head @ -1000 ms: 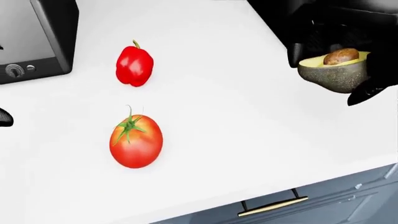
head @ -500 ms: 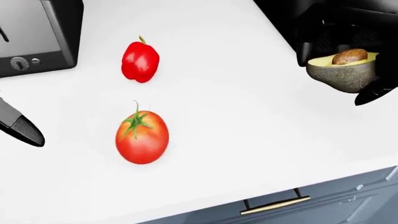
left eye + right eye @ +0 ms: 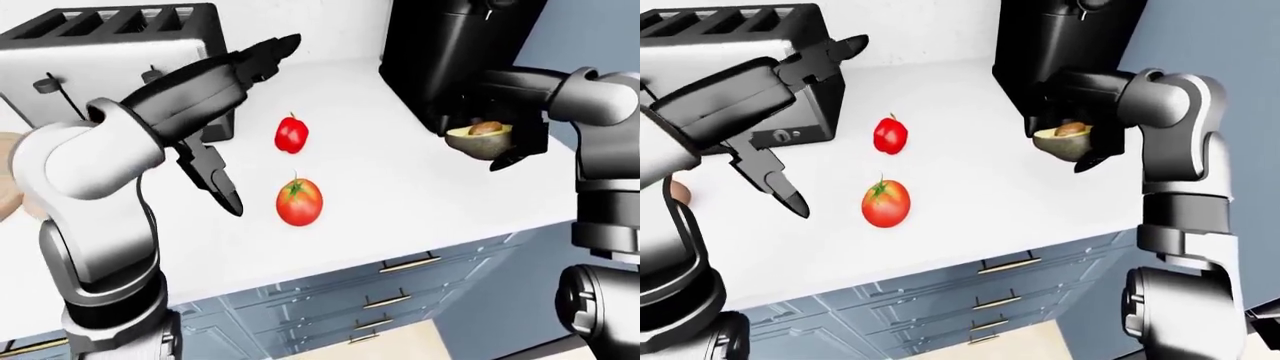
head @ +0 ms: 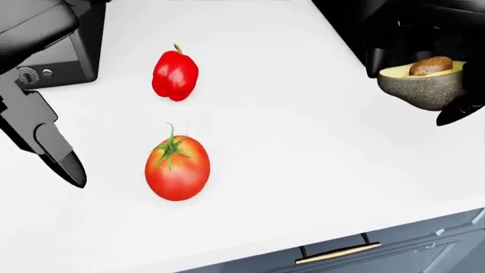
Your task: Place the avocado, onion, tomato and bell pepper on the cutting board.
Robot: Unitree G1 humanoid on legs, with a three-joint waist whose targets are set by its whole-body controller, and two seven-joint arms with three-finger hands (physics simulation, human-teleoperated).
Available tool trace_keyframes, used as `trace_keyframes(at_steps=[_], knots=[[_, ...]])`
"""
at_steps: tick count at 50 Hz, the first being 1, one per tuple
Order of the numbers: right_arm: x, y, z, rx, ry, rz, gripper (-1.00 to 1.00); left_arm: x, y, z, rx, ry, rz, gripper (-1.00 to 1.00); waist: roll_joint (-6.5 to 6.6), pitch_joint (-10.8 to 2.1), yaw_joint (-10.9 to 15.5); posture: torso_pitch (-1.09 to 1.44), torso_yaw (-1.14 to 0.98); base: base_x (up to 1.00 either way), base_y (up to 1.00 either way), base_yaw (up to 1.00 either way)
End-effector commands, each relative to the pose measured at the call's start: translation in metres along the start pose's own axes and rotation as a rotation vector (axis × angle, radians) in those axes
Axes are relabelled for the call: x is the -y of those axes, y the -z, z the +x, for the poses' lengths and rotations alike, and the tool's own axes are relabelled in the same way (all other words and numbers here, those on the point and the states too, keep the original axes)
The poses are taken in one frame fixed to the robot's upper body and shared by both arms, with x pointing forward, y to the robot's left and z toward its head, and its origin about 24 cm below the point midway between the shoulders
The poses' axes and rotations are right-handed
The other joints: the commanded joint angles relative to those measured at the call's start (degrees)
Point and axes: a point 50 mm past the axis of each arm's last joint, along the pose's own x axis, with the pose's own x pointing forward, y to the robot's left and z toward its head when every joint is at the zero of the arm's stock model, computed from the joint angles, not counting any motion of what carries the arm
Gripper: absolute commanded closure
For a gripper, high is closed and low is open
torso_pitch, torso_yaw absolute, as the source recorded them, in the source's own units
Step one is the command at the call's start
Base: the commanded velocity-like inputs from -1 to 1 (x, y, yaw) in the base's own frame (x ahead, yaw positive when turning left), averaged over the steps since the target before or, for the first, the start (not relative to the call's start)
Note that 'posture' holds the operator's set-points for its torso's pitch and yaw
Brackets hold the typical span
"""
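— Where's your right hand (image 4: 447, 74)?
— Clamped round the avocado (image 4: 421, 83), by the counter (image 4: 318, 170) edge. My left hand (image 3: 235, 112), fingers spread, hovers left of the tomato (image 4: 177, 168); bare counter between.

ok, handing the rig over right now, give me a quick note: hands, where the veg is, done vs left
Right hand: shut on the avocado half, pit up, held above the counter by the black appliance at the head view's right.
Left hand: open, empty, fingers spread above the counter to the tomato's left.
Tomato and bell pepper: on the counter, untouched, pepper above tomato in the head view, beside the toaster.
Onion: not identifiable. Cutting board: possibly the pale edge at the left-eye view's far left, unclear.
Done: avocado picked up. Left: place it, then the other three.
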Motion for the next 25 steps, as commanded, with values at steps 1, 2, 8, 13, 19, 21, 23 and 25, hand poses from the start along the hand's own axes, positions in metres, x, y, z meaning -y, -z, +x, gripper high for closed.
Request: trace_keyframes(at_steps=[1,2,8,13,19,21,23,25], knots=[[0.018,-0.007,-0.01,0.022,0.091,-0.038,1.0,-0.011,-0.008,-0.003,0.021,-0.047,0.052,-1.0,-0.19,-1.69,0.02,0.0,0.0,0.0,0.0,0.0],[0.019,-0.006,-0.009,0.02,0.091,-0.034,1.0,-0.01,-0.009,-0.002,0.027,-0.042,0.047,-1.0,-0.24,-1.7,0.05,0.0,0.0,0.0,0.0,0.0],[0.027,-0.006,-0.01,0.017,0.101,-0.035,1.0,-0.003,-0.017,0.005,0.052,0.029,0.083,-1.0,-0.41,-1.73,0.13,0.0,0.0,0.0,0.0,0.0],[0.028,-0.004,-0.008,0.011,0.109,-0.035,1.0,-0.003,-0.018,0.007,0.05,0.062,0.104,-1.0,-0.45,-1.6,0.12,0.0,0.0,0.0,0.0,0.0],[0.022,0.002,-0.006,0.0,0.104,-0.027,1.0,0.003,-0.019,0.008,0.045,0.099,0.134,-1.0,-0.63,-1.6,0.15,0.0,0.0,0.0,0.0,0.0],[0.022,0.003,-0.007,-0.003,0.104,-0.025,1.0,0.005,-0.02,0.009,0.042,0.117,0.154,-1.0,-0.71,-1.62,0.2,0.0,0.0,0.0,0.0,0.0],[0.023,0.003,-0.006,-0.005,0.104,-0.025,1.0,0.008,-0.025,0.008,0.048,0.134,0.173,-1.0,-0.75,-1.67,0.23,0.0,0.0,0.0,0.0,0.0],[0.024,0.004,-0.006,-0.007,0.107,-0.025,1.0,0.006,-0.03,0.008,0.057,0.133,0.185,-1.0,-0.77,-1.65,0.23,0.0,0.0,0.0,0.0,0.0]])
